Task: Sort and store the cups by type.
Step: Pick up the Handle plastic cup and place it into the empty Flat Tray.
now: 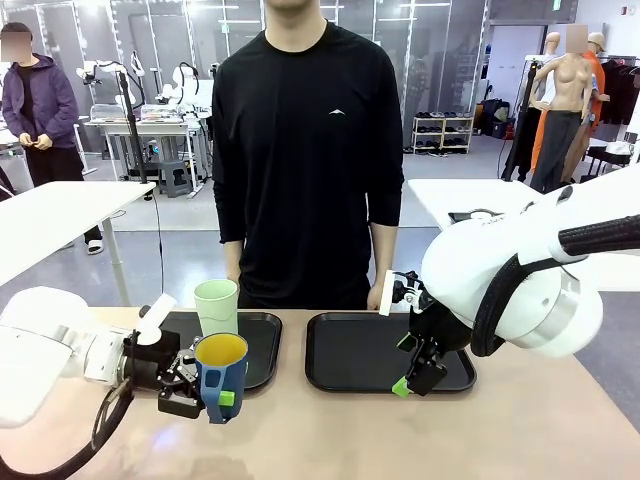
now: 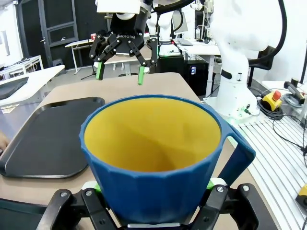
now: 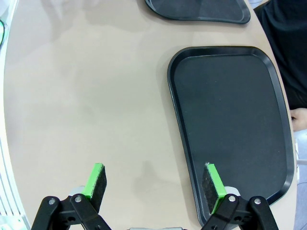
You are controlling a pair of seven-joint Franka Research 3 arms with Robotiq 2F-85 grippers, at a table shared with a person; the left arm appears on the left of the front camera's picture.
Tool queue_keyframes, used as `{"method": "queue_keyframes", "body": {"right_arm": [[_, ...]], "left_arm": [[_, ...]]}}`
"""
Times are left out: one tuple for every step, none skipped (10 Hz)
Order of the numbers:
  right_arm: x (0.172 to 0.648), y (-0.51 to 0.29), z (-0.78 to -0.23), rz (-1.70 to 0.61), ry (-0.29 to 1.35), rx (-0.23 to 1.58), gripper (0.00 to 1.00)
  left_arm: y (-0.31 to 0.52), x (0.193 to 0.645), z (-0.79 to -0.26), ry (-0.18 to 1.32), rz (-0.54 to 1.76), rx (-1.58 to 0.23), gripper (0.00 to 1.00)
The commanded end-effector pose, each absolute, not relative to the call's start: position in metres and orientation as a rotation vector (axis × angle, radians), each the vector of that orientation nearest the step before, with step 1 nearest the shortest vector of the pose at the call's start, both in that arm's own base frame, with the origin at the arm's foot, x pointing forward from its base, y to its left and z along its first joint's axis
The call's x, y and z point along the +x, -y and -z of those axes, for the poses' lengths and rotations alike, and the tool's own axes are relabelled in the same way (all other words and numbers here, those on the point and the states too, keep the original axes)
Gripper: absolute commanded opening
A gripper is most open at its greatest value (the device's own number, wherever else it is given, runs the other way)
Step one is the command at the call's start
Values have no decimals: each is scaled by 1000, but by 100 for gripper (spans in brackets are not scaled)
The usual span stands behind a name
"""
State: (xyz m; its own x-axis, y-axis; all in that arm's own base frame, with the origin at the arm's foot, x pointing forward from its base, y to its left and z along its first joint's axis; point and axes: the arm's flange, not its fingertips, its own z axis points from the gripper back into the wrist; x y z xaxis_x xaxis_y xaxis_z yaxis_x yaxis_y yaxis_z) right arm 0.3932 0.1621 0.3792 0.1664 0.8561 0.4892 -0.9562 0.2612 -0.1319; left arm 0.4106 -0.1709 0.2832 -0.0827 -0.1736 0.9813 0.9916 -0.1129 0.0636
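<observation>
Tan tabletop (image 1: 320, 435) carries two black trays side by side: left tray (image 1: 263, 345) and right tray (image 1: 350, 355). A person (image 1: 305, 150) in a black top stands at the far edge. The mint-green tumbler (image 1: 216, 305) stands upright on the left tray. The left gripper (image 1: 212, 388) is clamped on the dark blue mug (image 1: 222, 365), green pads against opposite sides of its wall. The mug, yellow inside, is just in front of the left tray, close to the tumbler. Its base is clear of the table. The right gripper (image 1: 404, 366) hangs over the right tray's near edge, jaws spread wide, holding nothing.

Left hand (image 1: 204, 396) gripping blue mug (image 1: 221, 376), green tumbler (image 1: 216, 305) on tray (image 1: 266, 352)
</observation>
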Motion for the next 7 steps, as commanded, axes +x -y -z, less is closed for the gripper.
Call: {"method": "queue_keyframes", "body": {"right_arm": [[392,-163,-377,-1295,530,216,100],[392,-163,-377,-1295,530,216,100],[392,-163,-377,-1295,530,216,100],[392,-163,-377,-1295,530,216,100],[392,-163,-377,-1295,530,216,100],[392,-163,-377,-1295,530,216,100],[392,-163,-377,-1295,530,216,100]], "left_arm": [[175,411,-279,1065,1417,-1102,36],[175,411,-279,1065,1417,-1102,36],[175,411,-279,1065,1417,-1102,36],[175,411,-279,1065,1417,-1102,36],[175,411,-279,1065,1417,-1102,36],[171,410,-280,1068,1418,-1117,70],[181,413,-272,1118,1342,-1085,70]]}}
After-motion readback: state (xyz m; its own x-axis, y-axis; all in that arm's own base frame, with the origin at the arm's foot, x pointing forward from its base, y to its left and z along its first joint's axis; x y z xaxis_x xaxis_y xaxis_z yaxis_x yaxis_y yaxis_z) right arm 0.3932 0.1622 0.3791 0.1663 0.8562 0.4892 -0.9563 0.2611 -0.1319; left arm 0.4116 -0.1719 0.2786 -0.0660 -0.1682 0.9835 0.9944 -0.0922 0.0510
